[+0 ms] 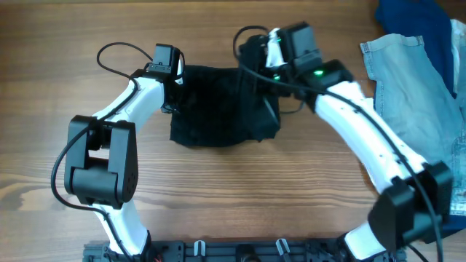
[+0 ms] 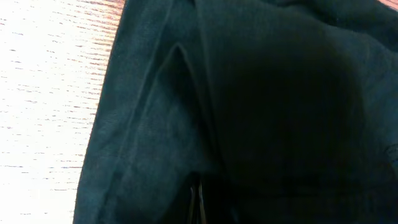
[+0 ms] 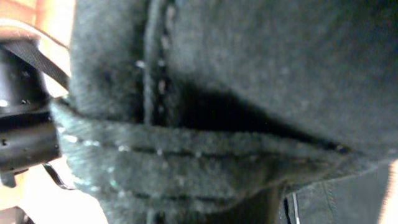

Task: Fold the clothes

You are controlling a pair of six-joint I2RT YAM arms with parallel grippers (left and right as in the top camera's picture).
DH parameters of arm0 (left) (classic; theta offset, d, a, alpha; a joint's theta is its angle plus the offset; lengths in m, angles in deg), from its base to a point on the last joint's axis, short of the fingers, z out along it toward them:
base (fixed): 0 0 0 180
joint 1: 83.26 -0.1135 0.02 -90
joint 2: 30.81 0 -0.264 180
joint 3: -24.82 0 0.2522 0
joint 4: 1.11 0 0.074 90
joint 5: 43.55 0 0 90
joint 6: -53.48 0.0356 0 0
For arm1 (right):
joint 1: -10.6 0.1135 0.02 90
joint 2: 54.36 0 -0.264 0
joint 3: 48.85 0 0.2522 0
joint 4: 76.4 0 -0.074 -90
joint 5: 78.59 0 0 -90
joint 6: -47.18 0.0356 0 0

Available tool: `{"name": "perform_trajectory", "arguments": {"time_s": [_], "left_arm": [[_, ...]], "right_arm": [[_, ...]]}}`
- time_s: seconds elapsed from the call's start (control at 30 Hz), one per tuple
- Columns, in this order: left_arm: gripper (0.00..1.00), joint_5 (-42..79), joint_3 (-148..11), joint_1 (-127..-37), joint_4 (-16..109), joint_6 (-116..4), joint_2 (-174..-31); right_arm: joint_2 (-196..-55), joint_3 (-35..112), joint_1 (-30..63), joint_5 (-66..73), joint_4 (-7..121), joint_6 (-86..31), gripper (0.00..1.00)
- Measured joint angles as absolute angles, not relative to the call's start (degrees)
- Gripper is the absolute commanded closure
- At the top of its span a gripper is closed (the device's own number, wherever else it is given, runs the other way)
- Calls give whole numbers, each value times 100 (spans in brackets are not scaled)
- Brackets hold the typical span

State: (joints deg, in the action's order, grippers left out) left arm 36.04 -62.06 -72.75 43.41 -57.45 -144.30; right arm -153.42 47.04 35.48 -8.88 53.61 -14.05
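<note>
Shorts [image 1: 218, 109] under left gripper [image 1: 177, 78], right gripper [image 1: 267, 49], grip unseen

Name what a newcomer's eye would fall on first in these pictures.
The black shorts bunched mid-table, dark against the wood, draw the eye first. The left arm and right arm reach to their upper corners from either side. At the right edge lie a pale denim garment and a dark blue garment.

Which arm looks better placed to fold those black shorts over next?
Probably right: the right gripper sits where the black shorts bunch upward, seemingly lifted. The left gripper is at the flat left edge.
</note>
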Motion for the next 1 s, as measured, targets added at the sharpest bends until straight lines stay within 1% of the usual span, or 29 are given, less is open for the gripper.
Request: {"name": "perform_trajectory", "arguments": {"time_s": [0.3, 0.6, 0.77, 0.93, 1.0], "left_arm": [[96, 3606, -6206, -7275, 4321, -5747, -14430], [96, 3606, -6206, -7275, 4319, -5749, -14430], [96, 3606, -6206, -7275, 4323, -5749, -14430], [89, 3604, -6208, -7326, 4629, -5747, -14428], [84, 3602, -6259, -7420, 5019, -5771, -14406]], "right_arm": [[-16070, 4704, 4141, -1146, 6454, -998, 95], [-16112, 4704, 4471, -1397, 7184, -531, 96], [-16112, 4704, 4490, -1410, 7276, -354, 96], [-16112, 4704, 4468, -1435, 7265, -312, 96], [-16112, 4704, 4460, -1452, 7258, -297, 96]]}}
